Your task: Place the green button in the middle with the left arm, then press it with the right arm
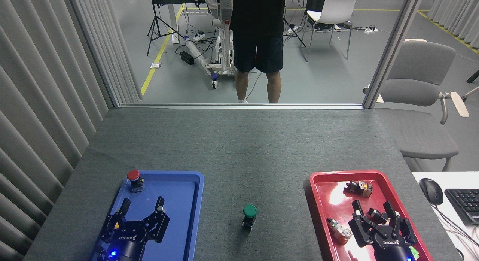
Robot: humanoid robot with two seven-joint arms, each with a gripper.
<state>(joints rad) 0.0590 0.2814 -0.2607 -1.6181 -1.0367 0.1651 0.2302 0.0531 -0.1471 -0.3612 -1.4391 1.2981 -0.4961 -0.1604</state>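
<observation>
Head view: green button (249,215) standing upright on the grey tabletop (239,148), between blue tray (194,216) and red tray (318,212). Left gripper (142,205) and right gripper (373,208) both spread, empty (each above its tray).

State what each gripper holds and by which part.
Nothing. The left gripper is open and empty; the right gripper is open and empty. The green button stands free.

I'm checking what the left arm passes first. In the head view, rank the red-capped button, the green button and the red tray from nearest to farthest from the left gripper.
From the left gripper, over the blue tray:
1. Red-capped button, just beyond it at the blue tray's far left corner.
2. Green button, to its right on the grey tabletop between the trays.
3. Red tray, farthest right.
</observation>
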